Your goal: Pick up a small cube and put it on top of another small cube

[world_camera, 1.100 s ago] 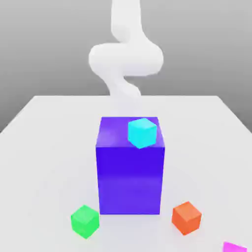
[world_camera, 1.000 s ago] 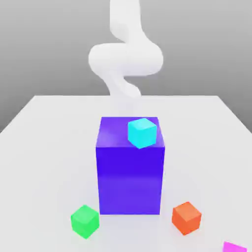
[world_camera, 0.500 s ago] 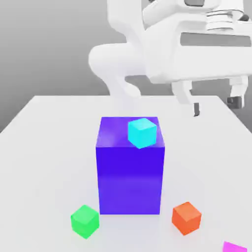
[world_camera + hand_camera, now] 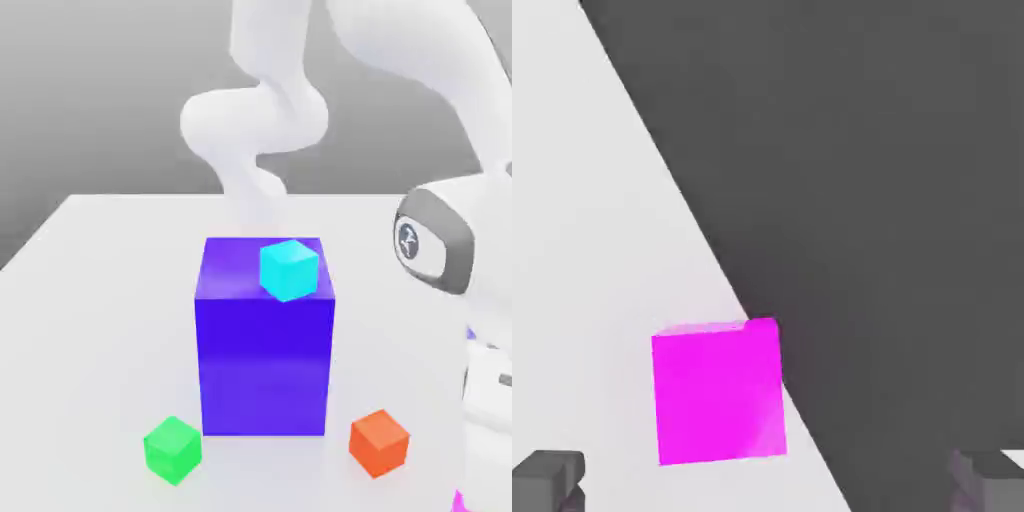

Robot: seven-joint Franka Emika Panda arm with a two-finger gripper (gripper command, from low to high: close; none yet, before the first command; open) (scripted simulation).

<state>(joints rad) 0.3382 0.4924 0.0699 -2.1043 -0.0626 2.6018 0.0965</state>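
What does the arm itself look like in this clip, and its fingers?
The arm is smooth glossy white, built of rounded, bulbous segments. One joint cap has a dark grey ring around a white disc bearing a small dark logo. No cables show. In the hand view the fingertips are blocky and dark grey.

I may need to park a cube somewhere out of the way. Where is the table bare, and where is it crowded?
Bare: the table to the exterior view's left of the big blue-purple block, and the strip behind it. Crowded: the front, with the green cube, orange cube and the arm.
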